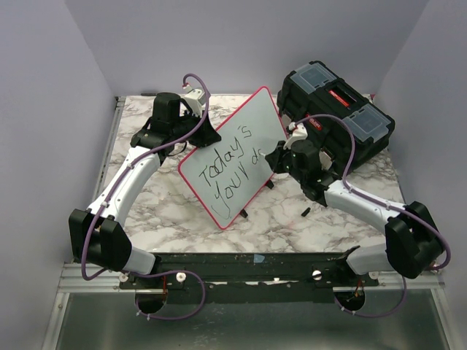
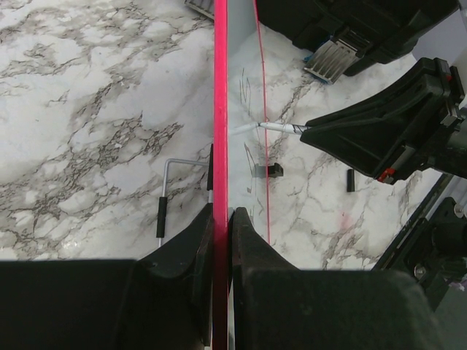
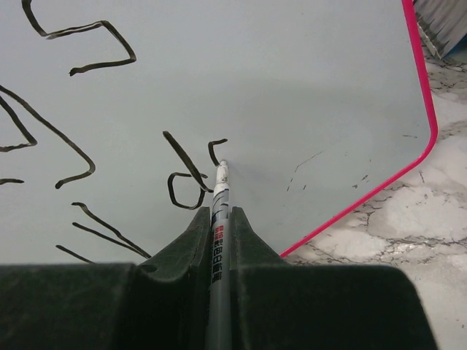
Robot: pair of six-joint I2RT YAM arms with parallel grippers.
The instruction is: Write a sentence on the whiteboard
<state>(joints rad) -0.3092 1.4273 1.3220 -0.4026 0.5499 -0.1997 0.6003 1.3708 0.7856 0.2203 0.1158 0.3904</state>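
The right gripper (image 3: 220,213) pinches a slim grey-white marker pen (image 3: 218,191), its tip on the flat white, red-rimmed whiteboard (image 1: 259,109) held tilted at table centre. The left gripper (image 2: 221,213) is clamped on the board's 10 o'clock edge. The black handwritten sentence (image 1: 232,166) reads "Today's your d" plus a started stroke, so I judge that only the end of "day" is left.

Left arm (image 1: 130,181) and right arm (image 1: 363,203): white links, black joints, purple cables (image 1: 354,149); tool fingers (image 3: 182,248) seem matte black.
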